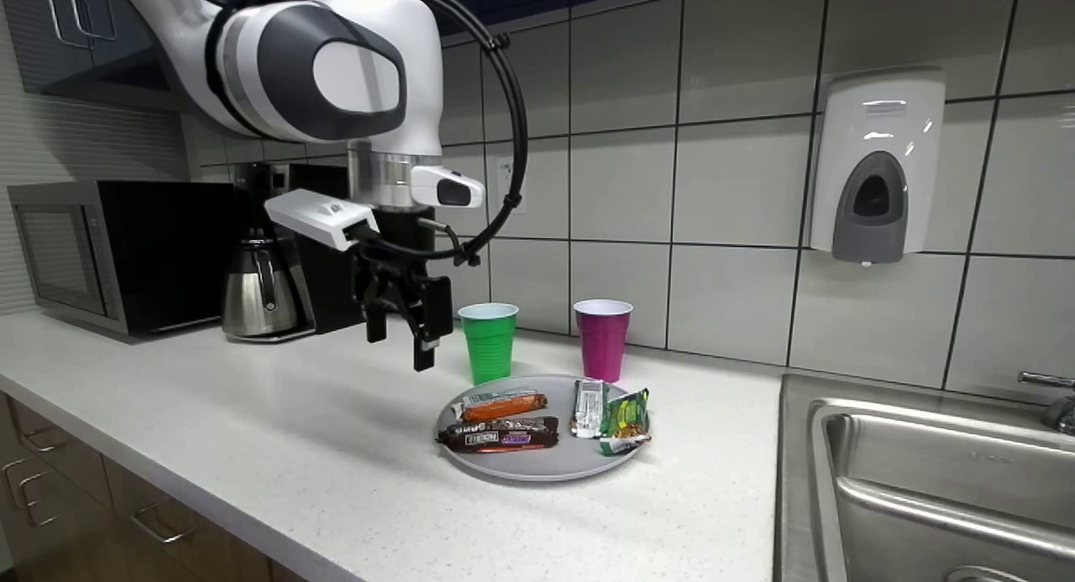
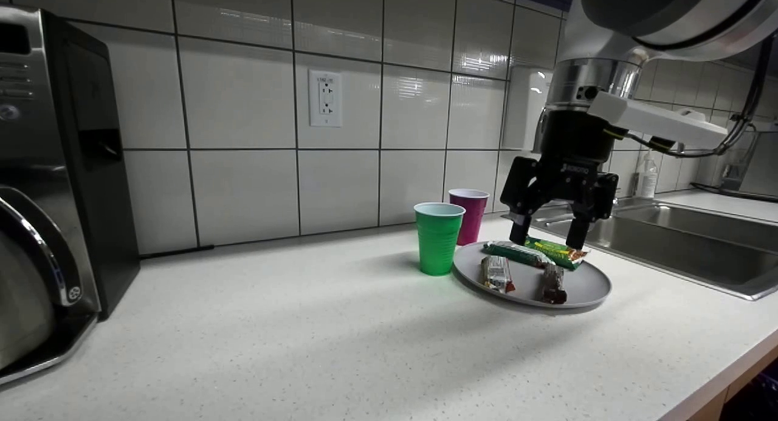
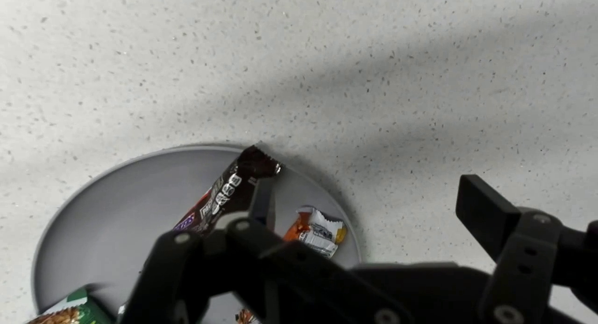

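Your jaws hang wide apart over the speckled counter (image 1: 277, 448), near the edge of a round plate (image 3: 117, 212) with shiny bars (image 1: 504, 436).

Soft shadows streak the counter (image 2: 292, 330) and glare spots wall tiles (image 2: 483, 59)

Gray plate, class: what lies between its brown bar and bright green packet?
One end of a silver-green bar lies there, in both exterior views.

in wrist view, gripper (image 3: 369, 198) partly hides brown bar (image 3: 233, 188).
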{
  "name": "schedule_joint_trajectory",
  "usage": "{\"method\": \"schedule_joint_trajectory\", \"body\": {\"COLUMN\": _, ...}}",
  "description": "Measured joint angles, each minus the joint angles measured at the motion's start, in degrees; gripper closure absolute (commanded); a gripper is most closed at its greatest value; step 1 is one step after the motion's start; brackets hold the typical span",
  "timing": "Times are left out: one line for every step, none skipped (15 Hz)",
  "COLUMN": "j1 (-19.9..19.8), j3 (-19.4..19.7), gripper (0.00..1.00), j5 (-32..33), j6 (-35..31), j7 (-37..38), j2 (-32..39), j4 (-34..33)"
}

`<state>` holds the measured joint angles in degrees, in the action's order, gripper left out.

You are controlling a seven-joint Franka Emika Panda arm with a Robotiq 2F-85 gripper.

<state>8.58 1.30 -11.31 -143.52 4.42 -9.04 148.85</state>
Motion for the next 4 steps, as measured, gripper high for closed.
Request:
{"method": "schedule_joint_trajectory", "body": {"j1": 0.00, "j3": -0.02, "gripper": 0.00, "j5": 0.00, "j6": -0.02, "j7": 0.00, "j2": 0.13, "j4": 0.00}}
{"method": "schedule_joint_trajectory", "body": {"j1": 0.00, "j3": -0.03, "gripper": 0.00, "j5": 0.00, "j6": -0.03, "j7": 0.00, "j2": 0.21, "j4": 0.00}}
{"method": "schedule_joint_trajectory", "body": {"j1": 0.00, "j3": -0.04, "gripper": 0.00, "j5": 0.00, "j6": -0.03, "j7": 0.00, "j2": 0.22, "j4": 0.00}}
{"method": "schedule_joint_trajectory", "body": {"j1": 0.00, "j3": -0.04, "gripper": 0.00, "j5": 0.00, "j6": -0.03, "j7": 0.00, "j2": 0.22, "j4": 0.00}}
